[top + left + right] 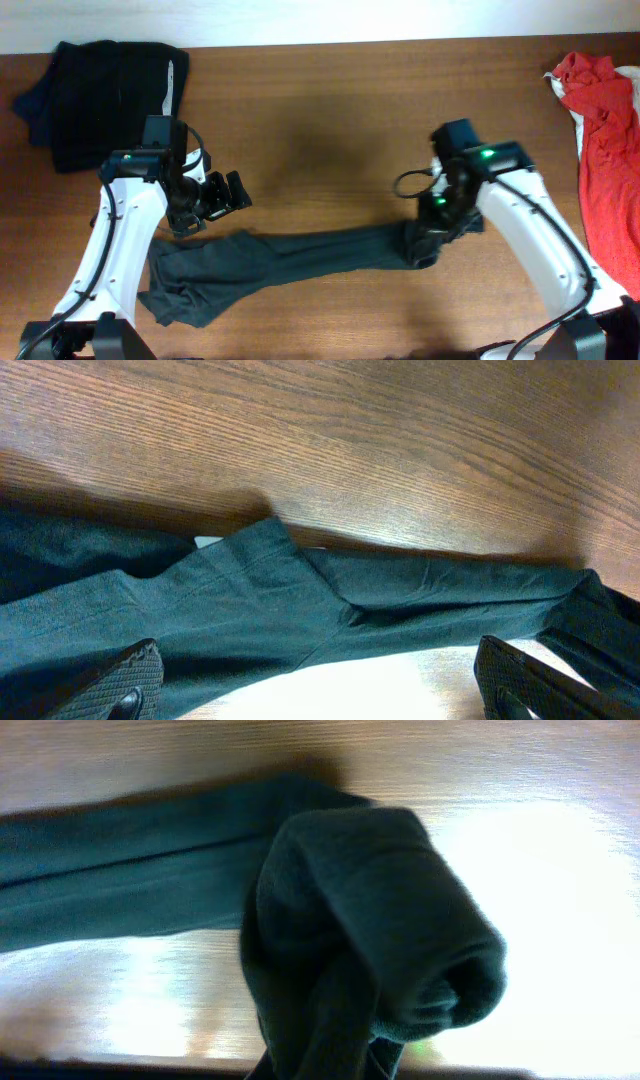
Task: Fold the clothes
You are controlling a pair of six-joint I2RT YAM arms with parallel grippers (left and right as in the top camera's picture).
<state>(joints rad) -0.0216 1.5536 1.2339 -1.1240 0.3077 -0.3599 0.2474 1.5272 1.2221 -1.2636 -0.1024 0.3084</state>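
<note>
Grey-green T-shirt (300, 258) lies stretched along your table (320, 130); your right gripper (425, 248) clenches its bunched end, while your left gripper (228, 193) hangs spread wide over the other end.

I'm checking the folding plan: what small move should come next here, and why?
Probably lower the open left gripper onto the T-shirt fabric framed between its fingers and close. The right gripper is already shut on the bunched right end, while the left end lies crumpled and ungripped; spreading the rope-like shirt flat likely needs both ends held.
</note>
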